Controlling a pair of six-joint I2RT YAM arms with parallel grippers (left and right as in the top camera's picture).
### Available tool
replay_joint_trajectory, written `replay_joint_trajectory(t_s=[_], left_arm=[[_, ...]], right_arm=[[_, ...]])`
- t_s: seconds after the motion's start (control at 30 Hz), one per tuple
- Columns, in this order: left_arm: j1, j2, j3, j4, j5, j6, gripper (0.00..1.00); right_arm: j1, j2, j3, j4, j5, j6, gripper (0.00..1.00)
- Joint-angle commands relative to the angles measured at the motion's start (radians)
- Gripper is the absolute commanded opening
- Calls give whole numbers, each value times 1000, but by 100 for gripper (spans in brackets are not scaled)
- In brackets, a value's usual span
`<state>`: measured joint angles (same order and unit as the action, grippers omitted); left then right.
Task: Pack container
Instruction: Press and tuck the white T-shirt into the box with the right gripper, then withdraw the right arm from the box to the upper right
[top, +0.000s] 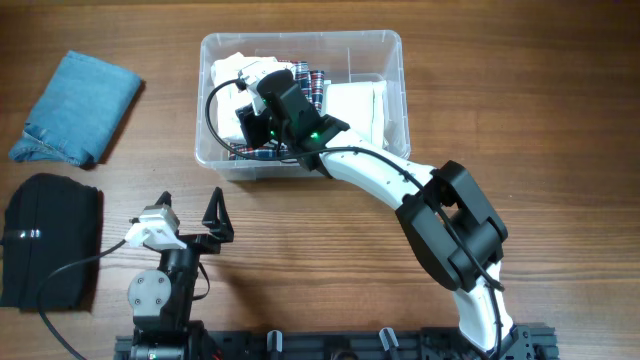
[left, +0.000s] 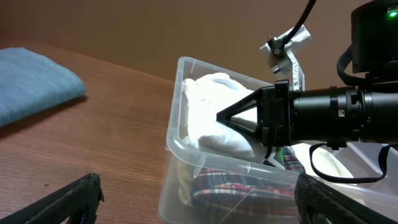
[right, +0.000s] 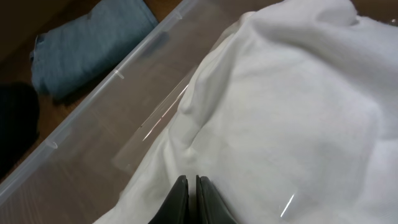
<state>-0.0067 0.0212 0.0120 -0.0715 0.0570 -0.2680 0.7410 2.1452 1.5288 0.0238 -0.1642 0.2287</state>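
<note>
The clear plastic container (top: 300, 38) stands at the back middle of the table with folded cloths inside. My right gripper (top: 240, 90) reaches into its left end, shut, with its tips (right: 192, 180) pressed against a white cloth (right: 280, 112); nothing shows between the jaws. The left wrist view shows that gripper (left: 219, 117) pointing left into the white cloth (left: 211, 134), with a plaid cloth (left: 249, 186) beneath it against the container wall (left: 174, 130). My left gripper (top: 190, 205) rests open on the near side of the container, holding nothing, its fingers (left: 74, 199) spread wide.
A folded blue cloth (top: 78, 107) lies on the table at the far left, and a black cloth (top: 50, 240) lies nearer the front left. A second white cloth (top: 355, 105) fills the container's right part. A black cable loops above the right wrist.
</note>
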Motion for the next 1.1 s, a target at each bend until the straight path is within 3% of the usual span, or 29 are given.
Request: replay_joint_trajectory(t_s=[0.0,0.03,0.17,0.2,0.37,0.6,0.87,1.07], left_arm=[[-5,-5,-6,-2,-5,-1,100],[-5,-5,-6,-2,-5,-1,100],[-5,-5,-6,-2,-5,-1,100],[-5,-5,-6,-2,-5,-1,100],[-5,-5,-6,-2,-5,-1,100],[-5,-5,-6,-2,-5,-1,100],[-5,-5,-6,-1,-5,-1,100],[-5,-5,-6,-1,-5,-2,100]], right_arm=[[-2,-54,24,2,7,-19,12],[-5,-104,24,3,8,-19,32],[-58,-309,24,-43,36,-15,94],[-87,-363,24,-71,62,-7,100],[-281,-502,23,-237,195,87,100],[-613,-513,23,-560,198,227,100],[-957,-513,21,-726,211,216,100],[-1048,-513,21,-816,263,217,100]])
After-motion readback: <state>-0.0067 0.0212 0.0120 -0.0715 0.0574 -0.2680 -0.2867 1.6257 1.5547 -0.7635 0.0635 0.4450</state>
